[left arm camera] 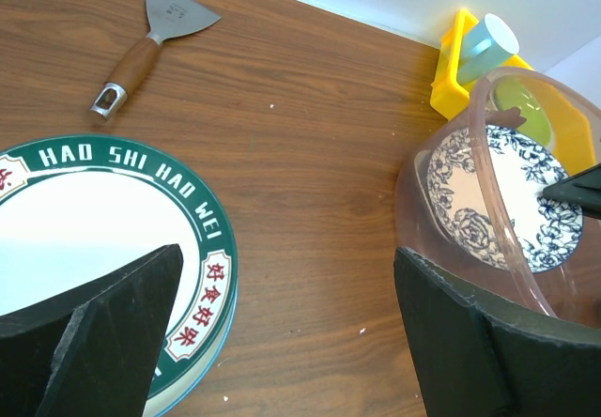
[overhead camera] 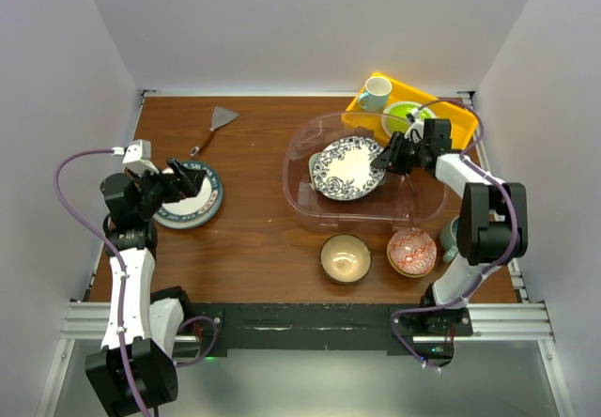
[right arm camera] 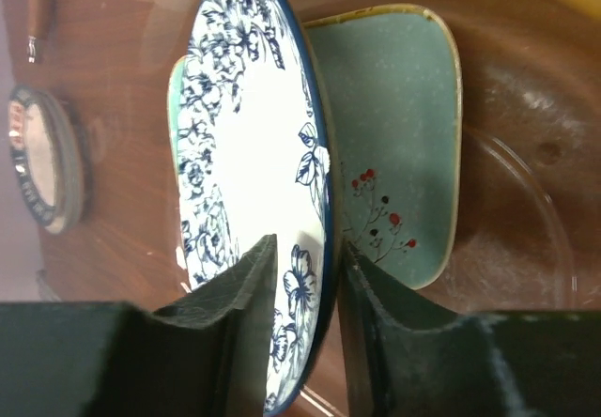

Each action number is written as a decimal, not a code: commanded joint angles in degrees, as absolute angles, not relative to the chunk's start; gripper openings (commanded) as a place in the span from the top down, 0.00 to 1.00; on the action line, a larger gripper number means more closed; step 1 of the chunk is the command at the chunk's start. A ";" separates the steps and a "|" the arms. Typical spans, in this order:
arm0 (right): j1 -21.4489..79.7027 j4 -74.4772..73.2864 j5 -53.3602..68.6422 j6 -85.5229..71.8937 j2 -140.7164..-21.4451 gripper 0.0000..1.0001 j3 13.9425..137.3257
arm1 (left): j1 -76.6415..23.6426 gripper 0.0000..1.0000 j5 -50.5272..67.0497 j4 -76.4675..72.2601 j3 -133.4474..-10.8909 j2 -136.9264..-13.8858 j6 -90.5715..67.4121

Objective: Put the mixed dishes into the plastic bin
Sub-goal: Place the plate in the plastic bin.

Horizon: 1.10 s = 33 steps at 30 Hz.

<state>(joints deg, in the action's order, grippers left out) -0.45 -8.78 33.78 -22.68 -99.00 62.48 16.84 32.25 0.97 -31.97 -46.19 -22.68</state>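
Blue floral plate (overhead camera: 346, 169) is inside the clear plastic bin (overhead camera: 347, 212). It's glossy white ceramic, round, with a navy flower-and-leaf band. It sits tilted, right rim raised and left rim low. In the top view its long axis runs left-right; the right wrist view sees it nearly edge-on.

Under it lies a rounded-square teal plate (right arm camera: 399, 107), matte and speckled, with a tan edge and a red berry sprig.

The right gripper (right arm camera: 310, 248) straddles the floral plate's raised rim, one finger on each face. I can't tell whether the pads are pressing or just clear of it; the gap looks thin.

The bin is a transparent rounded D-shape with a wide rim, on a brown wood-grain table (overhead camera: 263, 154).

The left gripper (overhead camera: 188, 182) has its jaws spread wide, holding nothing, over the green-rimmed plate (left arm camera: 113, 239). That rim reads "HAO SHI HAO WEI", plus red Chinese characters.

In front of the bin are the tan bowl (overhead camera: 345, 255), the red-patterned bowl (overhead camera: 411, 252) and the grey-teal mug (overhead camera: 449, 239), which is partly behind the right arm.

At the far right, the yellow tray (overhead camera: 451, 115) holds a pale blue mug (overhead camera: 376, 93) and a lime-green plate (overhead camera: 404, 116).

A scraper (left arm camera: 155, 37) with a wooden handle and metal blade lies at the far left.
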 commanded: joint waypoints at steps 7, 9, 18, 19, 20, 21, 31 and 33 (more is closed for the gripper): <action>-0.44 -10.36 29.54 -19.08 -99.84 0.42 68.64 | 16.70 0.00 31.73 -1.76 -31.82 -46.14 -20.92; -0.44 -11.77 28.66 -17.50 -99.84 0.37 69.26 | 16.70 0.00 31.73 -1.67 -31.82 -46.14 -20.92; 2.98 -15.82 23.39 -13.10 -100.37 0.26 71.28 | 16.70 0.00 31.47 -1.41 -31.99 -45.97 -20.83; 3.08 -16.26 22.94 -12.92 -100.46 0.25 71.45 | 16.70 0.00 31.46 -1.41 -31.99 -45.97 -20.74; 3.16 -16.78 22.59 -12.66 -100.37 0.24 71.80 | 16.70 0.00 31.38 -1.32 -31.99 -45.97 -20.74; 3.25 -17.14 21.46 -12.31 -100.46 0.24 71.98 | 16.70 0.00 31.20 -1.23 -31.99 -45.88 -20.83; 3.25 -18.81 18.98 -10.55 -98.18 0.12 72.16 | 16.61 0.00 27.86 -0.09 -32.78 -46.14 -20.22; 3.25 -19.16 18.98 -9.93 -97.56 0.12 72.25 | 16.61 0.00 26.64 2.18 -33.05 -46.14 -20.21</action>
<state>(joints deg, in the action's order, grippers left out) 3.09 -18.85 20.23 -12.03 -100.22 69.65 16.84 29.50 1.28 -31.97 -46.24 -21.89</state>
